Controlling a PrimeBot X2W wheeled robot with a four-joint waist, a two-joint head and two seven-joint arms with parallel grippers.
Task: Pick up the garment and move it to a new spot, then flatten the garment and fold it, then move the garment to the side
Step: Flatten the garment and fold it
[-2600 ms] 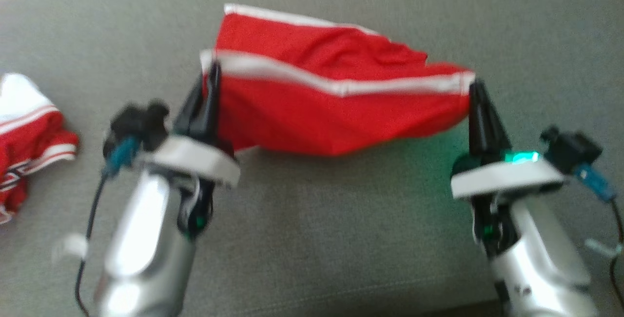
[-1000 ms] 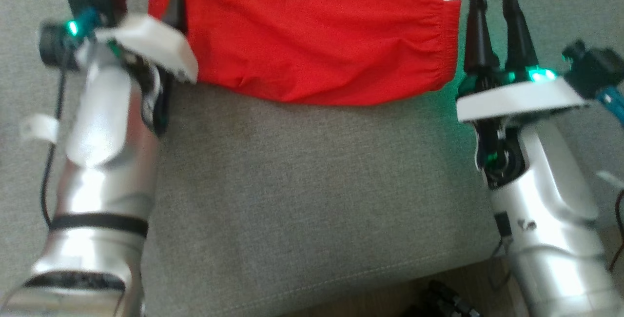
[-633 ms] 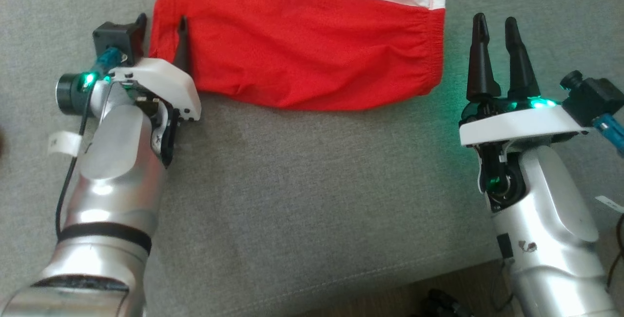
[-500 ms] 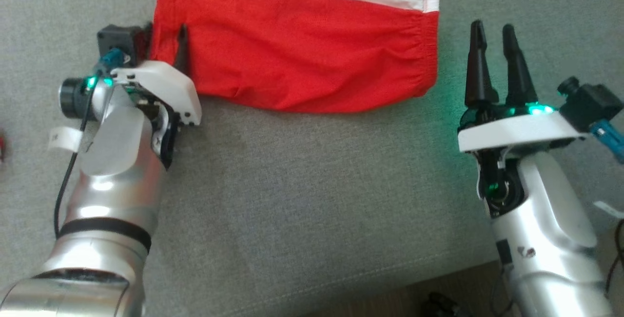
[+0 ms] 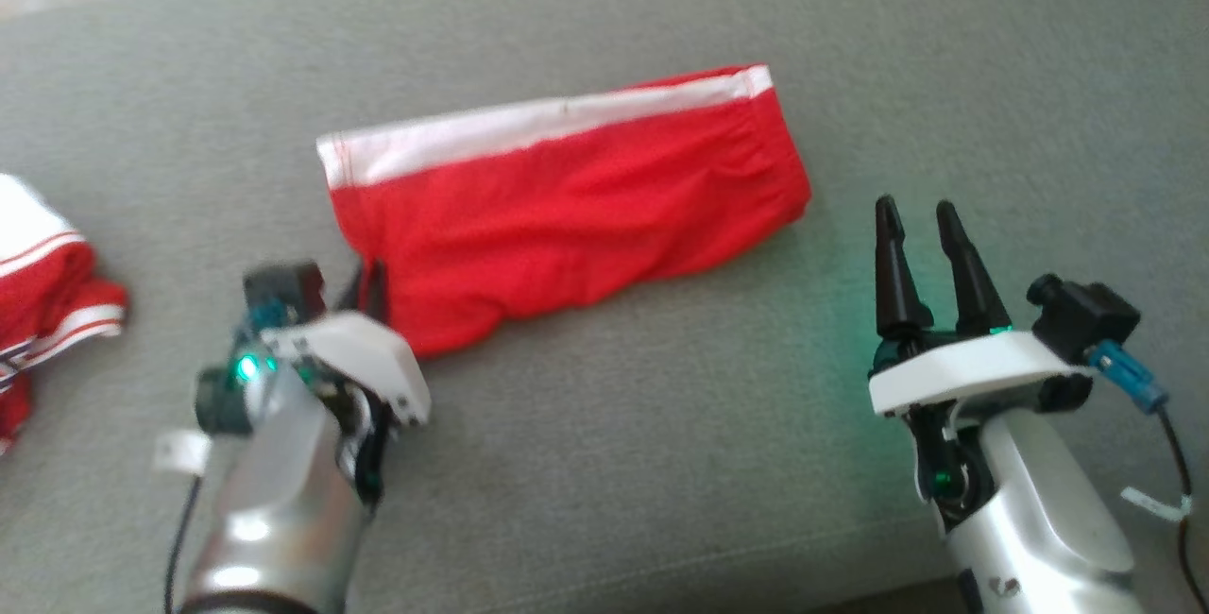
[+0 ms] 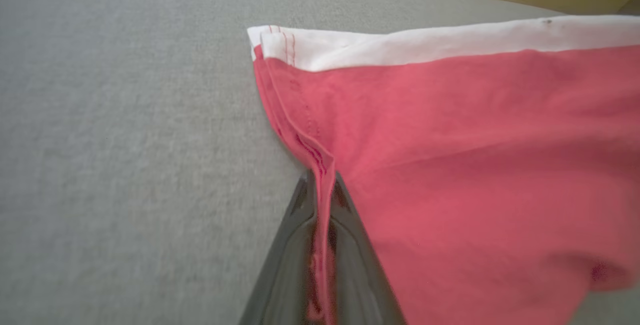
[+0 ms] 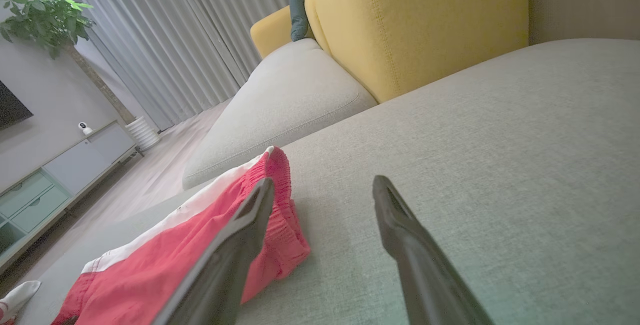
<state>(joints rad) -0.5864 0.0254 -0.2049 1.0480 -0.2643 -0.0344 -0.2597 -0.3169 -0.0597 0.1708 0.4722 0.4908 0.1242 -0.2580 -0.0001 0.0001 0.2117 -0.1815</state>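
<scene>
The garment [image 5: 576, 213] is a pair of red shorts with a white band, lying folded in a long strip across the grey cushion [image 5: 614, 463]. My left gripper [image 5: 370, 276] is shut on the garment's near left corner. In the left wrist view the red hem [image 6: 320, 165] runs down between the closed fingers [image 6: 300, 245]. My right gripper [image 5: 916, 222] stands open just right of the garment's right end, with nothing between its fingers. In the right wrist view the garment [image 7: 200, 250] lies left of the open gripper [image 7: 322, 185].
A second red and white garment [image 5: 42, 274] lies bunched at the cushion's far left. A yellow backrest cushion [image 7: 420, 20] and another grey seat [image 7: 280, 105] stand beyond the garment. The cushion's front edge runs under the right arm.
My left gripper has closed on the garment's left corner. The head camera has tilted, so the whole scene sits lower in the picture. The right gripper stays open.
</scene>
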